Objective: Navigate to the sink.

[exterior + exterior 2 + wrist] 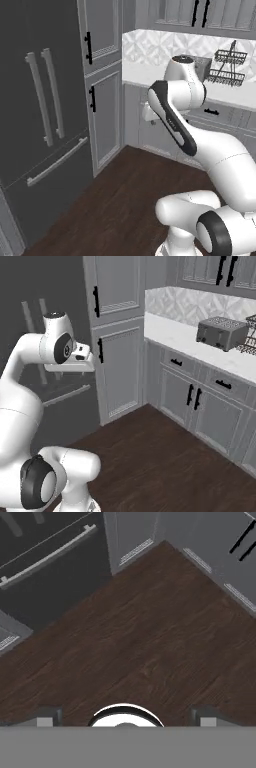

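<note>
The arm is tucked above the base, claw (125,714) pointing down at the dark wood floor (150,637), released and carrying nothing, a posture suited to driving. The bench (180,336) carries a toaster (221,332) near its back edge; I cannot tell where the sink lies.

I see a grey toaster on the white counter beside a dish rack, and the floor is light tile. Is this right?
Not quite. The toaster does sit on the counter beside the dish rack, but the floor is dark wood, not light tile; the hand view shows it clearly.
</note>
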Controlling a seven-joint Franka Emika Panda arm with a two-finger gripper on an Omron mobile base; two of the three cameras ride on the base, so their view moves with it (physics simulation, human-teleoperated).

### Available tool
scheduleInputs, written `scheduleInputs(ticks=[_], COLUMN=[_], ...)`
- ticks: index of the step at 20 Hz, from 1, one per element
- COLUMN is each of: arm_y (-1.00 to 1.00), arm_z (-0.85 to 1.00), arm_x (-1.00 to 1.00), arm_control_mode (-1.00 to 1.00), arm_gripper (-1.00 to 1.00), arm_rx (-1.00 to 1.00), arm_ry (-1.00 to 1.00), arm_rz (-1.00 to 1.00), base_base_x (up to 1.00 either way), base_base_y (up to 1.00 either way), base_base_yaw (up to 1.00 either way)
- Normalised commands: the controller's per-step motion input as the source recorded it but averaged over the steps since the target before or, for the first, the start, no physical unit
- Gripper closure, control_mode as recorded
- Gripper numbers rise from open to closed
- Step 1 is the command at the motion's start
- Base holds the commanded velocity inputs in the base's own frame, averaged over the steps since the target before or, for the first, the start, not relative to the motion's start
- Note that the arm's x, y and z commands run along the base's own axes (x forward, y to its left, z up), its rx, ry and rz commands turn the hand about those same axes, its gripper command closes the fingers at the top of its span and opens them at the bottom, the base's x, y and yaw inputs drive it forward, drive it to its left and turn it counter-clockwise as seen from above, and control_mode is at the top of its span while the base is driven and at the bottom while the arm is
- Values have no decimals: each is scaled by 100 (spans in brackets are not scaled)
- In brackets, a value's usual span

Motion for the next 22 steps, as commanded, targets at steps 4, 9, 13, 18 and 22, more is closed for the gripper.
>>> scheduleInputs(ticks=[4,9,13,18,22], arm_y=[0,0,0,0,0], arm_z=[0,0,0,0,0], arm_x=[0,0,0,0,0], arm_control_mode=[100,100,100,100,100], arm_gripper=[-100,-100,-100,-100,-100], arm_rx=[0,0,0,0,0], arm_ry=[0,0,0,0,0], arm_rz=[0,0,0,0,0], base_base_x=[0,0,0,0,76], base_base_y=[11,9,8,8,-5], base_base_yaw=[-100,-100,-100,-100,-55])
